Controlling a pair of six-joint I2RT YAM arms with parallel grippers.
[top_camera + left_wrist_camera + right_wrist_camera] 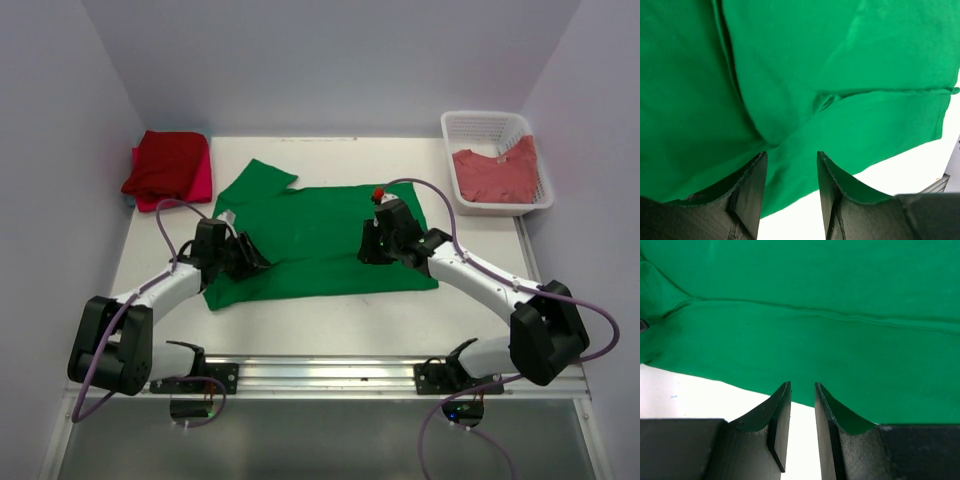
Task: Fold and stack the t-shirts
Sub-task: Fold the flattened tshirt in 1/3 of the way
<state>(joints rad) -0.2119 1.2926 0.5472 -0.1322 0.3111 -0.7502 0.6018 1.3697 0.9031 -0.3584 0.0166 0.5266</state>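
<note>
A bright green t-shirt (320, 240) lies spread flat in the middle of the table, one sleeve pointing to the back left. My left gripper (250, 257) is low over its left part. In the left wrist view the gripper (791, 156) is open, with green cloth (840, 75) and a fold crease just beyond the tips. My right gripper (371, 245) is over the shirt's right part. In the right wrist view it (802, 386) is open by a narrow gap at the hem of the green cloth (815, 340) and holds nothing. Folded red and pink t-shirts (168, 165) lie at the back left.
A white lattice basket (482, 122) stands at the back right with a salmon-red t-shirt (495, 172) in it. White walls close in the table on the left, back and right. A metal rail (320, 372) runs along the near edge.
</note>
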